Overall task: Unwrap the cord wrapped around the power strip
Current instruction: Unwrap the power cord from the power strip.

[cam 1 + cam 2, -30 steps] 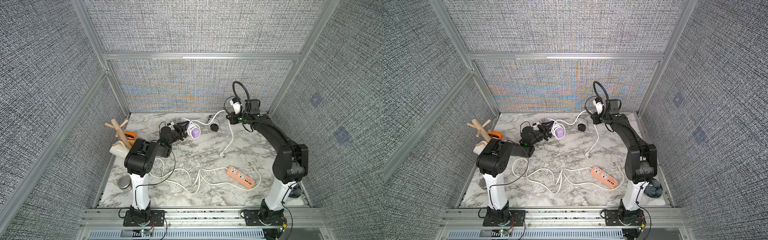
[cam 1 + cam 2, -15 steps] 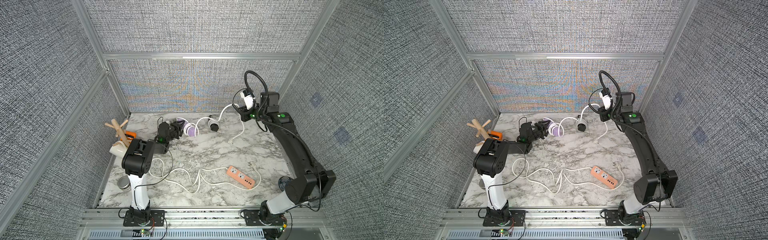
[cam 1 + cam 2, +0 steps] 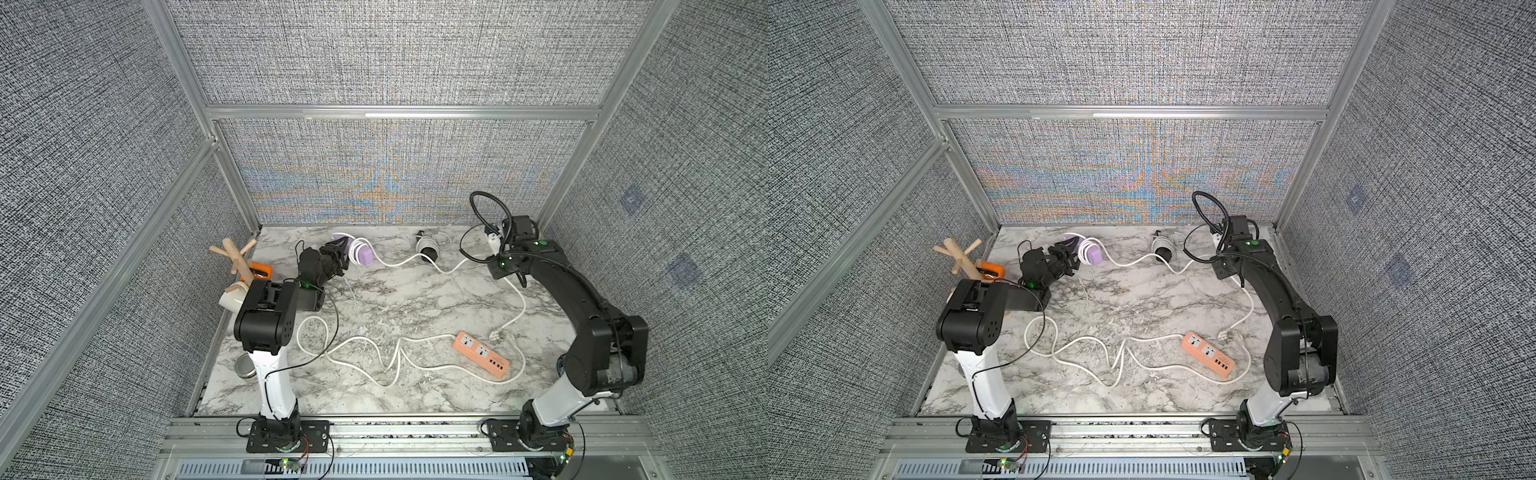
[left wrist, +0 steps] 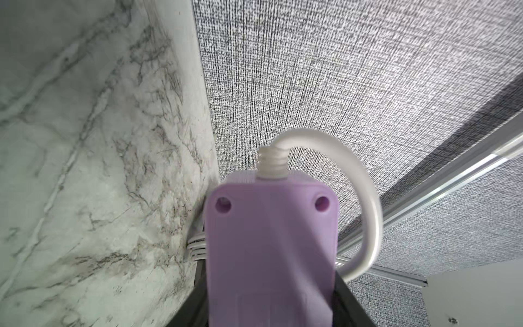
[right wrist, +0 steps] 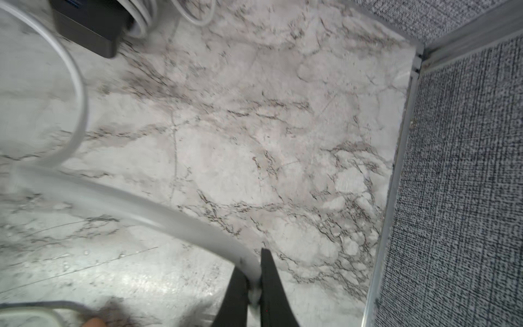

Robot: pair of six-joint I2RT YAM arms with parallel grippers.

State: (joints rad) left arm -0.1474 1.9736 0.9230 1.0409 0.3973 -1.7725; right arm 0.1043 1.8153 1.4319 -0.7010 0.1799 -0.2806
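The purple power strip point(image 3: 365, 255) point(image 3: 1094, 255) is held off the table near the back left, and my left gripper point(image 3: 340, 252) point(image 3: 1069, 252) is shut on it. In the left wrist view the power strip point(image 4: 271, 240) fills the space between the black fingers point(image 4: 198, 300). Turns of white cord point(image 4: 195, 245) still lie round it. The cord point(image 3: 399, 264) point(image 3: 1133, 262) runs right across the marble to my right gripper point(image 3: 497, 270) point(image 3: 1223, 272), which is shut on it. In the right wrist view the cord point(image 5: 141, 203) enters the gripper point(image 5: 253, 283). Its plug point(image 3: 496, 332) lies on the table.
An orange power strip point(image 3: 482, 353) with its own loose white cord lies front right. A black strip point(image 3: 428, 250) wrapped in cord sits at the back. A wooden stand point(image 3: 235, 257), an orange object point(image 3: 258, 270), a white cup point(image 3: 232, 297) and a tin point(image 3: 245, 368) crowd the left edge.
My right gripper has swung right and come down toward the table with the cord, dragging the plug forward. My left gripper has carried the purple strip a little left.
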